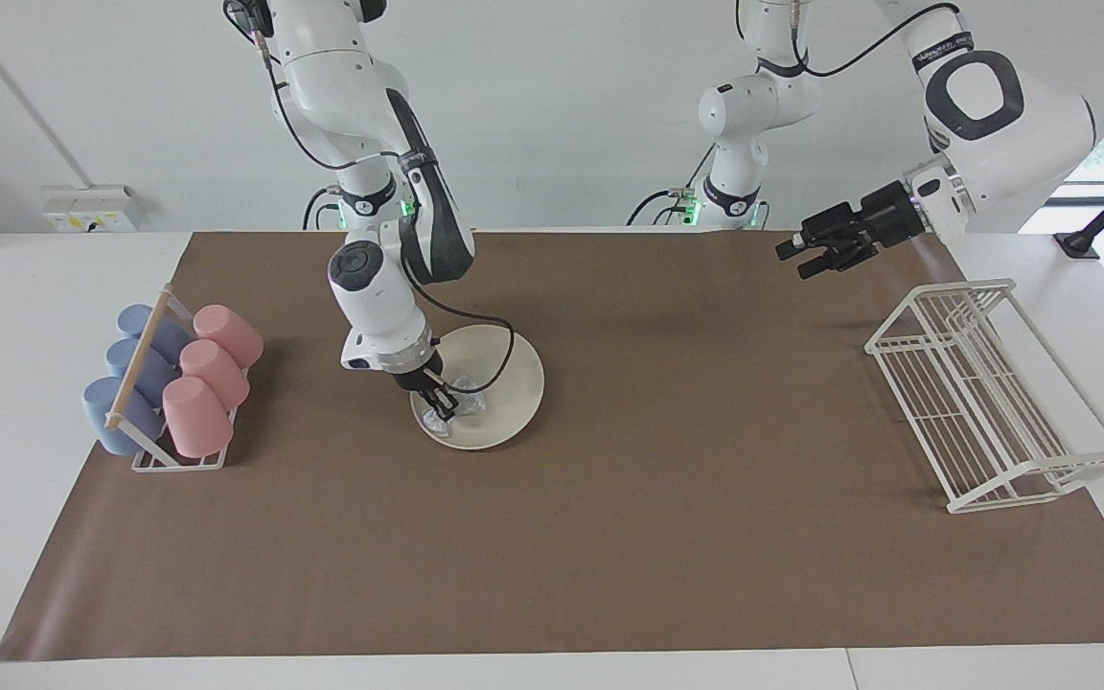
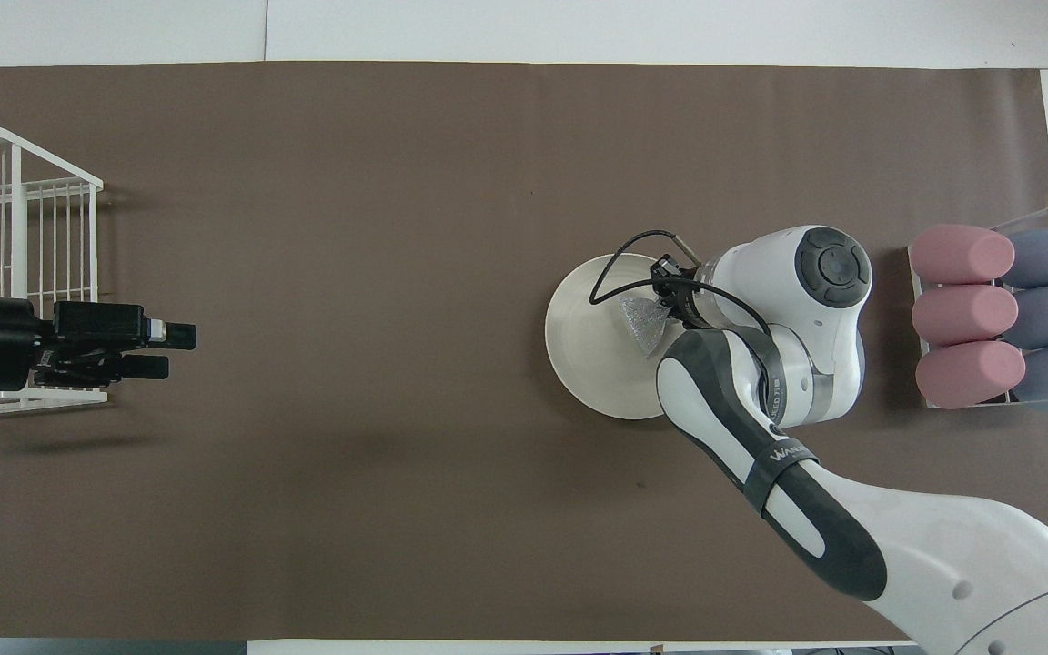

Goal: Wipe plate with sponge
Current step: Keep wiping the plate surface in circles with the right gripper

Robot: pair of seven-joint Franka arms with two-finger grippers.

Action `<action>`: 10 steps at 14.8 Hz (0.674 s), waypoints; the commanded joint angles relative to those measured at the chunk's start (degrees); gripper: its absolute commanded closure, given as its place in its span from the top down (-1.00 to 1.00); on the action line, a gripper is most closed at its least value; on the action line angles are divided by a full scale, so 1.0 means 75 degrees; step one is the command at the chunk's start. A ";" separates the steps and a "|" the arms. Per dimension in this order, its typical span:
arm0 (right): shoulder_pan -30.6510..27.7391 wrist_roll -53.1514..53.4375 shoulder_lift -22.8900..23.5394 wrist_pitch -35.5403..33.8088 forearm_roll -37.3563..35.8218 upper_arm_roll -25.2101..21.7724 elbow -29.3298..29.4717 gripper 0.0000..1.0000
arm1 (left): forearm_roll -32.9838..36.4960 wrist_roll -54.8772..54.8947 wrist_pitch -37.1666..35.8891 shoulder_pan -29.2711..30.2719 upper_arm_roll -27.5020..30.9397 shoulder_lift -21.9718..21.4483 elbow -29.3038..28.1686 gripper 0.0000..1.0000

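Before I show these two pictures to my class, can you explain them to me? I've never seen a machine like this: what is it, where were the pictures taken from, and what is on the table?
These are two robot arms at a table covered with a brown mat. One picture looks at them from across the table; the other looks down from above their own end, so the sides are swapped.

The right gripper has its fingers shut on a small glittery sponge and presses it onto the cream plate, at the plate's edge toward the right arm's end of the table. The left gripper waits in the air, open and holding nothing, near a white wire rack.

At the right arm's end a small stand holds pink cups and blue cups, lying on their sides.
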 commanded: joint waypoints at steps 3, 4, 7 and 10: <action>0.0657 0.0857 0.0322 0.0140 0.0086 0.0052 -0.0180 -1.00 | 0.0156 -0.0075 0.0076 0.0012 -0.0045 -0.0013 0.0031 1.00; 0.0893 0.1256 0.0311 0.0140 0.0074 0.0064 -0.0203 -1.00 | 0.0156 -0.0087 0.0087 0.0012 -0.0045 -0.0025 0.0031 1.00; 0.1515 0.2289 0.0299 0.0210 0.0086 0.0052 -0.0204 -1.00 | 0.0156 -0.0099 0.0111 -0.0012 -0.0057 -0.0025 0.0031 1.00; 0.1563 0.2397 0.0287 0.0198 0.0086 0.0052 -0.0204 -1.00 | 0.0156 -0.0099 0.0111 -0.0012 -0.0046 -0.0013 0.0031 1.00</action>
